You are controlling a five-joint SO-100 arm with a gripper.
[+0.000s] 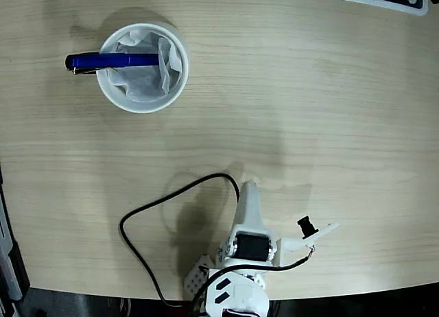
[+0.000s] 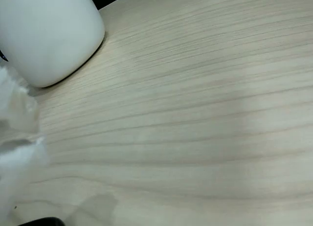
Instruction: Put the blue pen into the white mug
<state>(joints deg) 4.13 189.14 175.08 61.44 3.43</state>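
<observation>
So from my seat, the tool (image 1: 248,190) is parked low at the bottom of the fixed view, pointing up the frame over bare wood. It looks like one narrow white point from above, nothing in it, but honestly I can't tell whether it's fully closed or just cracked open. The wrist view doesn't help; I only get a blurry white shape at the left edge.

A black cable (image 1: 154,214) loops off to the left of the arm on the worktop (image 1: 309,111).

Well apart from the tool, up at the top left, sits the white mug (image 1: 142,67), round, with crumpled white paper lining the inside. In the wrist view it's the plain white curved wall in the top-left corner.

The blue pen (image 1: 103,61) is glossy metallic blue and slim. It lies nearly horizontal in the fixed view, long axis running left-right, one end inside the mug on the paper, the other end sticking out past the left rim.
</observation>
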